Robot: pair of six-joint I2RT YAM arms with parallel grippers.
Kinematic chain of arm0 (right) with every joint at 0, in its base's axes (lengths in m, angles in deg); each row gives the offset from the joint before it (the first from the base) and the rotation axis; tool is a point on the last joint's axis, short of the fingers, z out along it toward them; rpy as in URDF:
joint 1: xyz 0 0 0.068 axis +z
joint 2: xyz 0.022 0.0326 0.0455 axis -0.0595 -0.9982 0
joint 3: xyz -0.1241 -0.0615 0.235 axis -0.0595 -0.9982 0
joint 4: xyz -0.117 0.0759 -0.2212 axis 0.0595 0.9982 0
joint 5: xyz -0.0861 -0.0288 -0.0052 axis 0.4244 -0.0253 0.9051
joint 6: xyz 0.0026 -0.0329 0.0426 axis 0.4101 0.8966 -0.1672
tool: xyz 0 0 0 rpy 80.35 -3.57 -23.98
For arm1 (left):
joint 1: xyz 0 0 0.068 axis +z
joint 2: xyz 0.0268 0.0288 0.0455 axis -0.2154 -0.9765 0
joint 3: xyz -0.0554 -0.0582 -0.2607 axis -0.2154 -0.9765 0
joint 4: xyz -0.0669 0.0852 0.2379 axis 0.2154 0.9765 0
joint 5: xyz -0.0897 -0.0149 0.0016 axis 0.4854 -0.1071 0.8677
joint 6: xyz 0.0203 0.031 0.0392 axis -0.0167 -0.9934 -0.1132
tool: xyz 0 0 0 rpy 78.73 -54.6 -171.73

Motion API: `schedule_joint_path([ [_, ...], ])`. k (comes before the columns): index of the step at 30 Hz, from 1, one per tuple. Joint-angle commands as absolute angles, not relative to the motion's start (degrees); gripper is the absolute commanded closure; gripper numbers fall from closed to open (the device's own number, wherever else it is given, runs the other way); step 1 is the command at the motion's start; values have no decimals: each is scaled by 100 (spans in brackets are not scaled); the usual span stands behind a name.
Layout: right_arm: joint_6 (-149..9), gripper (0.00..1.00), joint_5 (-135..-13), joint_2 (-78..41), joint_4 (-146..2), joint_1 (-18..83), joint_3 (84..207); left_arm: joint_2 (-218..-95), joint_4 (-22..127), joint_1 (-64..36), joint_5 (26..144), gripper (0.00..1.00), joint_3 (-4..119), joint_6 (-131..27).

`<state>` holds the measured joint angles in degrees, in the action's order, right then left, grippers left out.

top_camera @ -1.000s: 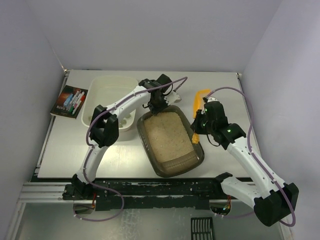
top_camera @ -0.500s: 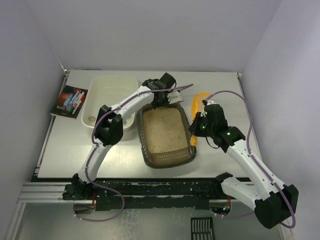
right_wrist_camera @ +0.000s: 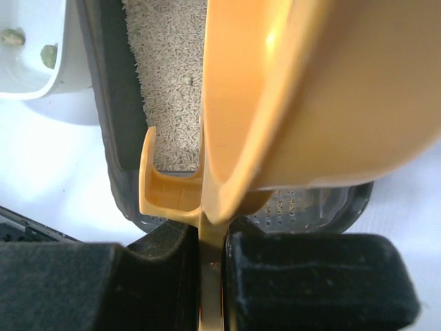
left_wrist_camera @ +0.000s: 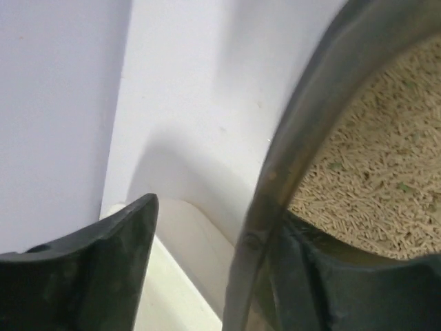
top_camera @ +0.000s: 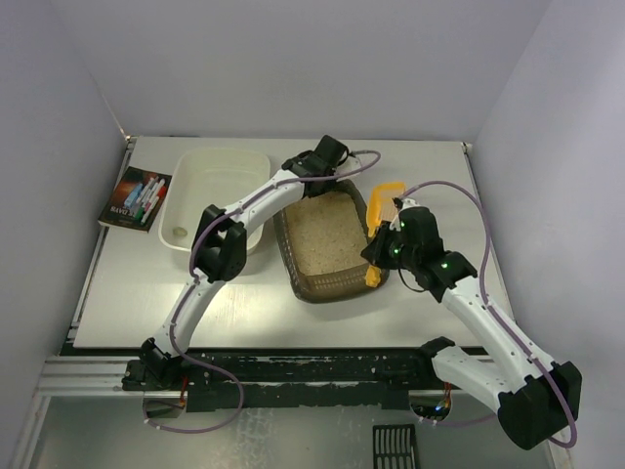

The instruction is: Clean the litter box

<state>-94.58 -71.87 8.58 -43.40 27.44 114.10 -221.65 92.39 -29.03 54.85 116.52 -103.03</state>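
Note:
The litter box (top_camera: pixel 334 286), a dark translucent tray of beige litter (top_camera: pixel 322 234), lies mid-table. My left gripper (top_camera: pixel 316 184) is at its far end. In the left wrist view the box's rim (left_wrist_camera: pixel 275 172) passes between my left gripper's (left_wrist_camera: pixel 220 269) spread jaws. It lies against the right finger (left_wrist_camera: pixel 344 283) and apart from the left finger (left_wrist_camera: pixel 103 269). My right gripper (top_camera: pixel 383 246) is shut on the handle of an orange scoop (top_camera: pixel 382 200) beside the box's right wall. In the right wrist view the scoop (right_wrist_camera: pixel 310 89) hangs over the box's near end (right_wrist_camera: pixel 117 138).
A cream-white tub (top_camera: pixel 200 166) stands left of the litter box, with small clumps (right_wrist_camera: pixel 48 55) in it. A box of markers (top_camera: pixel 137 198) lies at the far left. A black grate (top_camera: pixel 395 447) sits below the table's near edge.
My left gripper has opened around the rim. The litter box has shifted away from the near edge and swung a little. My right gripper and the scoop have edged left.

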Motion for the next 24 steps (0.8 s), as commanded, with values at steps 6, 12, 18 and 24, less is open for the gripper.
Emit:
schedule_joint_path([
  [6, -9696, 100, -7679, 849, -5045, 2705, 11255, -21884, 8216, -2894, 4950, 0, 12439, -9527],
  [12, -9733, 100, -8894, 537, -5783, 2710, 11033, -20789, 8396, -2894, 4853, 0, 12203, -8660],
  [18, -9649, 100, -9018, -259, -6155, 2705, 11307, -19957, 9083, -2828, 5370, 0, 11614, -8269],
  [24, -9475, 100, -9174, -1066, -6547, 2708, 11652, -19346, 9352, -2630, 5985, 1, 10946, -7691],
])
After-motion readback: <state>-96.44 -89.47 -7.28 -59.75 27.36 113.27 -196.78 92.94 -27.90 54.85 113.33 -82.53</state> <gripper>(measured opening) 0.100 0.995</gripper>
